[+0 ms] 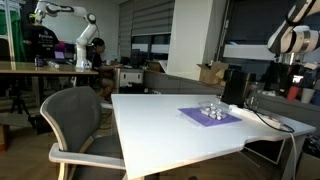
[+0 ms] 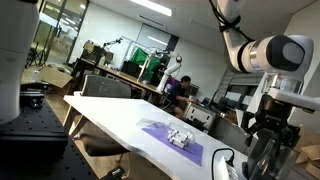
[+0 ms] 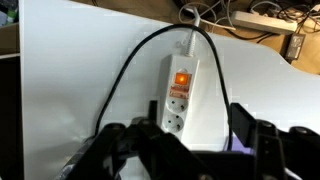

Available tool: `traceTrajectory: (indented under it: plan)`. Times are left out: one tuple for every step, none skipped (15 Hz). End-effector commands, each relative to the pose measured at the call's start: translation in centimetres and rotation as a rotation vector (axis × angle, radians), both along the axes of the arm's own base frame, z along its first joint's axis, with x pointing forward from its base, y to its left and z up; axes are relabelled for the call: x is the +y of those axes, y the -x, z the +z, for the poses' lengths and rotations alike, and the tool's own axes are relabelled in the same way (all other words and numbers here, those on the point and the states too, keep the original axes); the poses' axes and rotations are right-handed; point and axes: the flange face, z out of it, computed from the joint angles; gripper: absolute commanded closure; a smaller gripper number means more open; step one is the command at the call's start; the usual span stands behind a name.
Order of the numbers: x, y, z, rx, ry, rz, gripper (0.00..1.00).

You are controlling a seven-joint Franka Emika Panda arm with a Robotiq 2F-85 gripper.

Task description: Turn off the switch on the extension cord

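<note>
White and narrow, the extension cord point(image 3: 181, 92) lies flat on the counter point(image 3: 70, 80), its far end close to the counter's edge. Its switch point(image 3: 182, 80) glows orange, with sockets in a row below it. A black cable point(image 3: 140, 52) arcs over the strip's upper end. The tool point(image 3: 195, 132) hangs above the near end of the strip, not touching it, its dark fingers point(image 3: 243, 122) spread wide and holding nothing. In an exterior view a purple mat point(image 1: 210, 116) with small shiny objects lies on the same white counter, a grey mesh chair point(image 1: 80, 120) beside it, in a workroom with desks.
</note>
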Motion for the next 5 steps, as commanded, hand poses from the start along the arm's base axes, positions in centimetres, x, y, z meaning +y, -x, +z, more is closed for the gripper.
traceTrajectory:
  plan:
    - [0.7,0.7,1.1,0.024,0.016,-0.025,0.0]
    - [0.0,0.0,0.1,0.008,0.005,0.001,0.0]
    - [0.0,0.0,0.1,0.009,0.006,0.003,0.04]
    - [0.0,0.0,0.0,0.01,0.005,0.004,0.0]
    - [0.0,0.0,-0.2,0.011,0.005,0.004,0.0]
